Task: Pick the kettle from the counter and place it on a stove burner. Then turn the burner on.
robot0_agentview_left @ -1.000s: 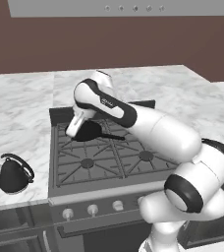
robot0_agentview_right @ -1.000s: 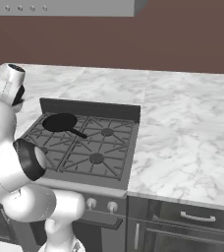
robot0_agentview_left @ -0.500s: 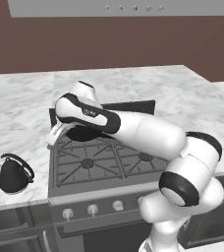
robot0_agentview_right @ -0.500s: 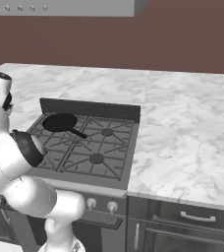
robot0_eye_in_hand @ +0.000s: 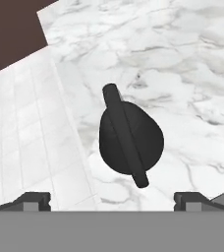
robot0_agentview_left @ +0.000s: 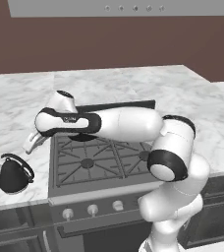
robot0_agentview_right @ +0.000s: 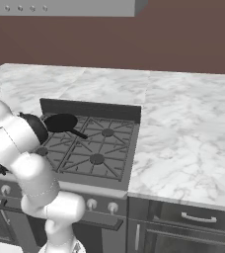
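Where the white marble counter [robot0_agentview_left: 15, 101] runs out past the left side of the stove, item one: the kettle [robot0_agentview_left: 14, 173], small, black, cone-shaped, upright on the slab near its front edge, its thin loop handle arched over the top. It stands apart from the cooktop and nothing touches it. From the hand view the kettle [robot0_eye_in_hand: 131, 139] appears from above, the handle a dark bar crossing the body, marble all round it.

Item two: the gripper [robot0_agentview_left: 31, 142], pale, hanging over the counter just off the stove's left edge, above and a little behind the kettle, not in contact with it. Its fingertips [robot0_eye_in_hand: 35, 201] sit far apart at either side of the hand view, jaws spread wide with nothing between them.

Item three: the white arm, reaching leftward and low across the rear of the cooktop from its base at the front right of the stove.

Item four: the stove, dark cast-iron grates, with a front left stove burner [robot0_agentview_left: 87, 163] bare under its radiating bars. A row of round silver knobs [robot0_agentview_left: 92, 210] lines the front panel below.

Item five: a flat black frying pan [robot0_agentview_right: 61, 122] on the rear left grate, handle pointing toward the middle of the cooktop.

Item six: more marble counter to the right of the stove, with dark drawers beneath.
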Robot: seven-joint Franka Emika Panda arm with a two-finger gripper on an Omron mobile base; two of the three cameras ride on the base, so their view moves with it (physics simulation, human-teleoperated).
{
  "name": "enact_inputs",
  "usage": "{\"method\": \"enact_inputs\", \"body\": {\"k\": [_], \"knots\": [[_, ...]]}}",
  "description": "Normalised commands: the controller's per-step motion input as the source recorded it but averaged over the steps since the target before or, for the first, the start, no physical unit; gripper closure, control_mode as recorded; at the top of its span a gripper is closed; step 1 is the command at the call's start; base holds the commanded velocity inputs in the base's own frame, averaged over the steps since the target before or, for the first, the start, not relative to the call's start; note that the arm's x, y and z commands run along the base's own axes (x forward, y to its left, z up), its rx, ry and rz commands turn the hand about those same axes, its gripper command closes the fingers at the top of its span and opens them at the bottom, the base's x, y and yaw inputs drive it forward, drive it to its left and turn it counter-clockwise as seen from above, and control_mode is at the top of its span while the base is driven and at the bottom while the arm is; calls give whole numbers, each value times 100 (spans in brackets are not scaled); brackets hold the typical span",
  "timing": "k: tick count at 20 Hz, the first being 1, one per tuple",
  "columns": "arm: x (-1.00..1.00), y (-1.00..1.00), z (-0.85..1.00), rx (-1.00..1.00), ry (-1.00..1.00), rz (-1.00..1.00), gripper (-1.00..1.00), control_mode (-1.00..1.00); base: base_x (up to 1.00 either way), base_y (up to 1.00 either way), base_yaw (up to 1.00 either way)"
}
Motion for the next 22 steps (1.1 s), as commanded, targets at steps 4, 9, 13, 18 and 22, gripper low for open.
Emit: {"method": "enact_inputs", "body": {"k": [4,9,13,18,22], "knots": [[22,50,-22,-13,0,-6,-100,-100,0,0,0],[21,40,-19,-11,0,-5,-100,-100,0,0,0],[15,31,-9,-4,0,-2,-100,-100,0,0,0],[8,20,-17,0,2,0,-100,-100,0,0,0],[4,2,-11,-3,3,0,-100,-100,0,0,0]]}}
